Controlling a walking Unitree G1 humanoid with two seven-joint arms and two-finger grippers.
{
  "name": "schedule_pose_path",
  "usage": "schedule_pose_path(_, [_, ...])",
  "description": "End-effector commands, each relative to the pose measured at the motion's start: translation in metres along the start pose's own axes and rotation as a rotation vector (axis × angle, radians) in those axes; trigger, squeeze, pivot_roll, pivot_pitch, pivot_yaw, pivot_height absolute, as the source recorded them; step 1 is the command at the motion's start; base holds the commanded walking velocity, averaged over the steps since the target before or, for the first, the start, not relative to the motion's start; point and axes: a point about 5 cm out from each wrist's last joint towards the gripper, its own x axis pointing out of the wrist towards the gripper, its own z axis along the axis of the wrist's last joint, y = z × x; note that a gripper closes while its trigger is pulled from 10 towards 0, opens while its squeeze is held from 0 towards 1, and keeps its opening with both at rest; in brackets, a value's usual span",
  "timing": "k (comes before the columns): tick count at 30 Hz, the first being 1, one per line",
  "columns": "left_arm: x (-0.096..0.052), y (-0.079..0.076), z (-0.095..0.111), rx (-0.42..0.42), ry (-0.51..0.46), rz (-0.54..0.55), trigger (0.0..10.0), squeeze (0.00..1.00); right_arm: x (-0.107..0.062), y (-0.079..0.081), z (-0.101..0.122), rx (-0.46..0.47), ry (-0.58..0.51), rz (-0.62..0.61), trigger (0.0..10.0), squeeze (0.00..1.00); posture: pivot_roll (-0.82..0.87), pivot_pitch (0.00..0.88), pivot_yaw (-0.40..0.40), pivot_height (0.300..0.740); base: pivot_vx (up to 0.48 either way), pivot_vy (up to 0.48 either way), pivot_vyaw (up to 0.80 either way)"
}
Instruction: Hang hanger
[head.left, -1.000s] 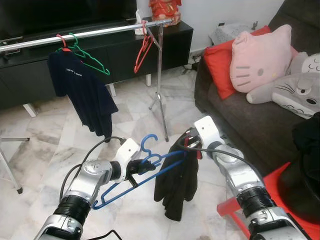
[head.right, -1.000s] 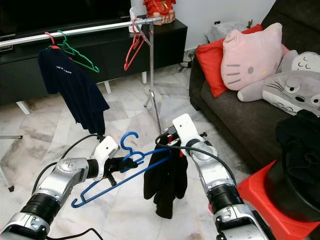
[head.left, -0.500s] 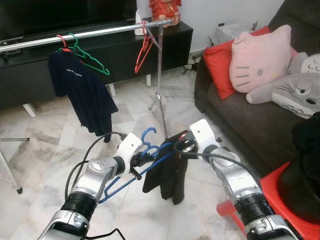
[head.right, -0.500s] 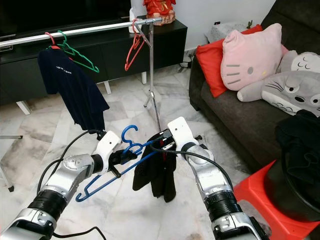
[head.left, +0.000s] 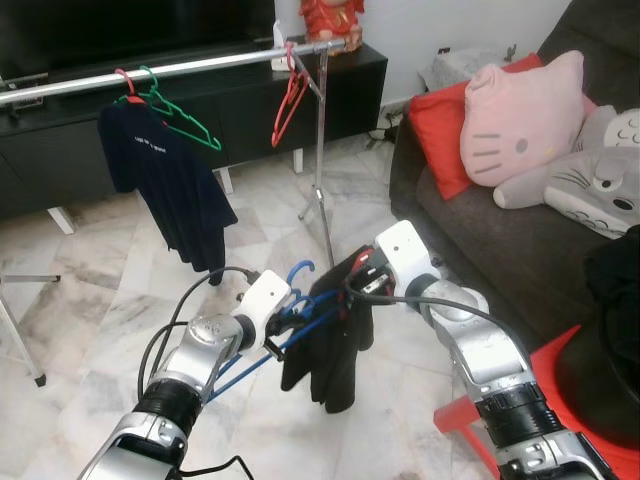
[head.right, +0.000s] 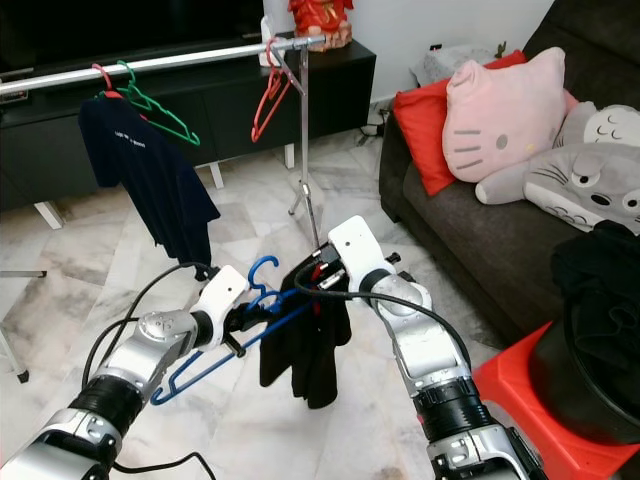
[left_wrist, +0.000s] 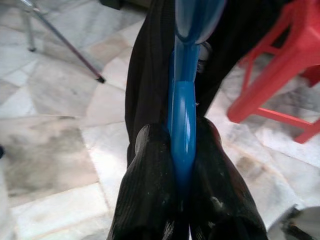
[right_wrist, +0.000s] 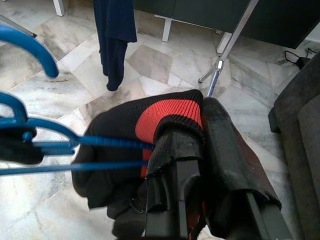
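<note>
I am gripping the blue hanger (head.left: 300, 322) in my left claw (left_wrist: 183, 165), pinched tight on its neck, low over the marble floor (head.left: 90, 290) and well short of the rail (head.left: 170, 68). My right claw (right_wrist: 192, 150) is clamping the black garment's (head.left: 330, 345) red-lined collar, working it over the hanger's arm. The garment is bunching at one end; if it is tugged unevenly, it may slide off or twist the hanger loose.

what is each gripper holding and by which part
The left gripper is shut on the blue hanger, gripping its neck just below the hook. The right gripper is shut on the black garment, pinching its red-lined collar edge.
</note>
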Motion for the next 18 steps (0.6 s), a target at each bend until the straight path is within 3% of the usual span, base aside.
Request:
schedule_pose_path(1, [0.0,0.005,0.003,0.028,0.003,0.038,10.0,0.0,-0.002,0.001,0.008,-0.011,-0.03,0.005,10.0,0.0,-0.07,0.048,-0.004,0.74,0.0,0.0,0.0])
schedule_pose_path(7, [0.0,0.002,0.007,-0.007,-0.04,-0.018,10.0,0.0,-0.005,0.003,0.008,-0.012,-0.023,0.021,10.0,0.0,-0.07,0.047,-0.005,0.74,0.0,0.0,0.0])
schedule_pose_path(8, [-0.001,-0.001,0.007,-0.029,-0.059,-0.068,10.0,0.0,-0.007,0.003,0.014,-0.003,-0.047,0.031,10.0,0.0,-0.07,0.046,-0.005,0.74,0.0,0.0,0.0])
schedule_pose_path(11, [-0.004,-0.008,0.008,-0.058,-0.079,-0.162,10.0,0.0,-0.008,0.003,0.019,-0.035,-0.07,0.046,10.0,0.0,-0.07,0.046,-0.005,0.74,0.0,0.0,0.0])
schedule_pose_path(18, [-0.009,-0.012,0.008,-0.084,-0.095,-0.248,10.0,0.0,-0.007,-0.004,0.02,-0.088,-0.075,0.033,10.0,0.0,-0.07,0.043,-0.005,0.74,0.0,0.0,0.0])
